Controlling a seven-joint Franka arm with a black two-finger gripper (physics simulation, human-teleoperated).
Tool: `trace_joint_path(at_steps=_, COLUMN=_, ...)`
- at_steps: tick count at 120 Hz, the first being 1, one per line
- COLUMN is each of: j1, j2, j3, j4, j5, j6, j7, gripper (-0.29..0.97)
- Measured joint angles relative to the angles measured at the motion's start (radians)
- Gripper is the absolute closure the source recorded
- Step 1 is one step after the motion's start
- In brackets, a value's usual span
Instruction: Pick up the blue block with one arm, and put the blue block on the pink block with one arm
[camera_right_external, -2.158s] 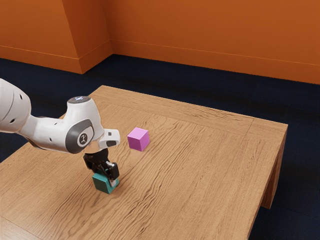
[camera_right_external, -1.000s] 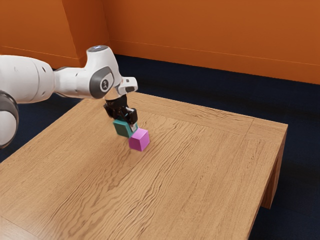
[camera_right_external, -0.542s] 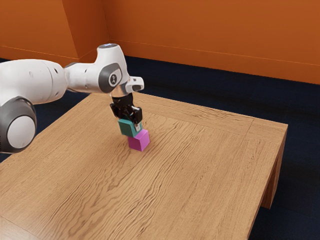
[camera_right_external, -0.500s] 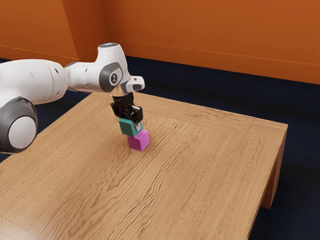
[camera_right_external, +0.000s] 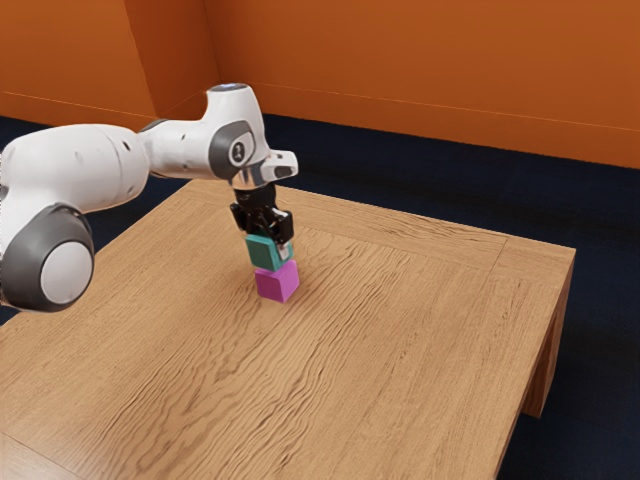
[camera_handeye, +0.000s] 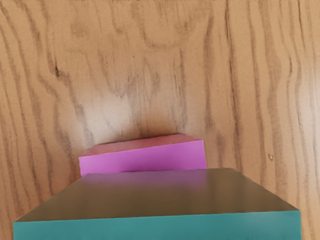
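Observation:
The block called blue looks teal (camera_right_external: 265, 253). My black gripper (camera_right_external: 265, 237) is shut on it from above and holds it mostly over the pink block (camera_right_external: 277, 282) on the wooden table (camera_right_external: 400, 330). The teal block's underside sits at or just above the pink block's top; I cannot tell whether they touch. In the wrist view the teal block (camera_handeye: 160, 205) is large and close under my hand, and the pink block (camera_handeye: 145, 156) peeks out just beyond it.
The white arm (camera_right_external: 110, 170) reaches in from the exterior view's left above the table's back left corner. An orange wall (camera_right_external: 420, 60) and dark floor lie behind. The table's right edge (camera_right_external: 560, 300) is far from the blocks.
My gripper carried the teal block from the table's front left up and across to the pink block. In the last half second it shifted slightly right and now sits mostly over the pink block, still a little off to the left.

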Motion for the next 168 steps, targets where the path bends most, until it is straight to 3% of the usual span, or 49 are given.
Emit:
trace_joint_path(at_steps=107, j1=0.001, j2=0.062, j3=0.000, j4=0.075, j5=-0.001, j6=-0.051, j7=0.009, gripper=0.30)
trace_joint_path(at_steps=136, j1=0.001, j2=0.064, j3=0.000, j4=0.078, j5=-0.006, j6=-0.057, j7=0.014, gripper=0.11)
trace_joint_path(at_steps=168, j1=0.001, j2=0.061, j3=0.002, j4=0.100, j5=-0.006, j6=-0.075, j7=0.017, gripper=0.03)
